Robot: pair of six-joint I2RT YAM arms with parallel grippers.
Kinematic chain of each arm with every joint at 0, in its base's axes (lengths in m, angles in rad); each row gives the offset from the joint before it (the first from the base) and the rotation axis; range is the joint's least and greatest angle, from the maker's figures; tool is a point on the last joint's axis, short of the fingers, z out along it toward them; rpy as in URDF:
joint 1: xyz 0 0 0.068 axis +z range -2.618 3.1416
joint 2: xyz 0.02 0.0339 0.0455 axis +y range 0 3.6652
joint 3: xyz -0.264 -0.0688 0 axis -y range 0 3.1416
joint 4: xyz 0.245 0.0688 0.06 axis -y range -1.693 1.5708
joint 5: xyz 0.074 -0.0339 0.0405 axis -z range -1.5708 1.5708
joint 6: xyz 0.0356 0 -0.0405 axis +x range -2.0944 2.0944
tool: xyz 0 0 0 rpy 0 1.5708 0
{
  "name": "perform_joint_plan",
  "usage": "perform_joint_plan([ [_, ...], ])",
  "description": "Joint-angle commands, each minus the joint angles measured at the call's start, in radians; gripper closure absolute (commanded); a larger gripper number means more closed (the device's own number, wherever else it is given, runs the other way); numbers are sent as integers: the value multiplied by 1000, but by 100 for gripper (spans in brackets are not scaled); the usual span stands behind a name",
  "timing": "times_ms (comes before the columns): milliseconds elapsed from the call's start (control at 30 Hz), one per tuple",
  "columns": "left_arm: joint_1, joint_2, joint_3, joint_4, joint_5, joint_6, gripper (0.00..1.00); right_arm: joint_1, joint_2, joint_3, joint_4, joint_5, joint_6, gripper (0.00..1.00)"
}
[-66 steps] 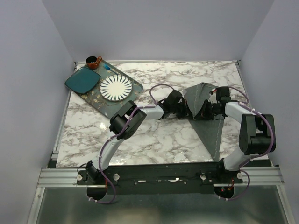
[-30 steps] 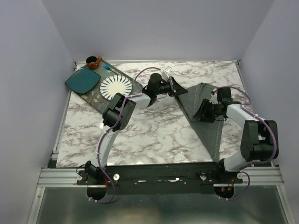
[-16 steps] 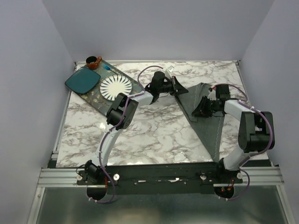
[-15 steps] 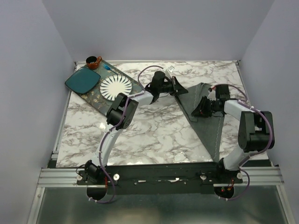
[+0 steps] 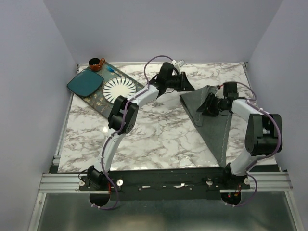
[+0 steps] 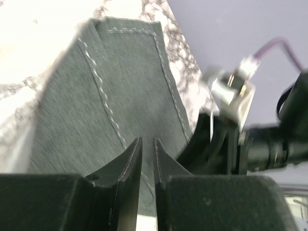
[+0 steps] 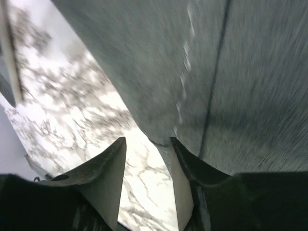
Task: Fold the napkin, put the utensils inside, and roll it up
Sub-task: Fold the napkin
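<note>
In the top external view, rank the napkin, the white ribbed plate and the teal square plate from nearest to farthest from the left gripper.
From the left gripper:
1. Napkin: right beside it, on the right half of the table.
2. White ribbed plate: off to the left.
3. Teal square plate: farther left, near the far left corner.

The left arm stretches far out and across the table to the napkin's far left corner, the left claw with fingers drawn to a narrow slit. The right arm is bent inward, the right claw low over the napkin's far part, fingers parted.
</note>
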Motion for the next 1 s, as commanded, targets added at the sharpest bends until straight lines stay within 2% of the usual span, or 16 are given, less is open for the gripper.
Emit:
perform_joint_plan([
  [0,-37,-108,-149,75,4,-19,78,-48,40,194,-11,56,52,45],
  [100,-48,-81,-157,75,7,-23,81,-65,118,356,-21,7,76,45],
  [200,-45,-33,-125,67,-1,-20,83,-65,222,479,-3,-22,99,50],
  [333,-42,22,-56,63,-15,-23,83,-64,347,574,83,-84,141,68],
  [433,-37,63,-14,60,-16,-30,83,-64,434,637,124,-121,170,75],
  [600,-24,103,0,44,-24,-30,84,-64,520,703,137,-104,184,77],
  [767,-21,103,-34,44,-24,-23,84,-80,545,696,88,8,187,77],
  [967,-16,94,-62,52,-19,-23,85,-96,572,686,46,40,196,77],
])
